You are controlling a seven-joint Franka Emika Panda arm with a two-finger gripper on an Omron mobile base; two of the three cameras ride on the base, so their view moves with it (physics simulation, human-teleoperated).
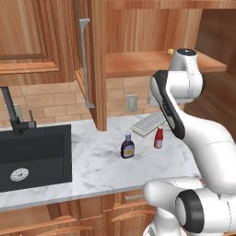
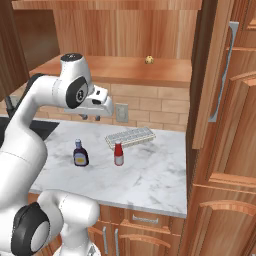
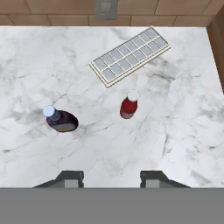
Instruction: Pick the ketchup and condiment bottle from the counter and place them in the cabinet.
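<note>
one ketchup (image 3: 128, 106), one condiment bottle (image 3: 61, 120), one ice tray (image 3: 130, 55)

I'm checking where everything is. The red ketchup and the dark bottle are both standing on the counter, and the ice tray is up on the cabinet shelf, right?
Not quite. The ice tray lies on the counter behind the bottles, as the hand view shows. The ketchup and the dark bottle do stand on the counter.

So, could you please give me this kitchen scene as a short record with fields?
ketchup: upright on the counter, untouched
condiment bottle: upright on the counter, apart from the ketchup
ice cube tray: flat on the counter, by the brick wall
cabinet: door open; a small round item on its shelf
gripper: open, above the counter, holding nothing
</note>
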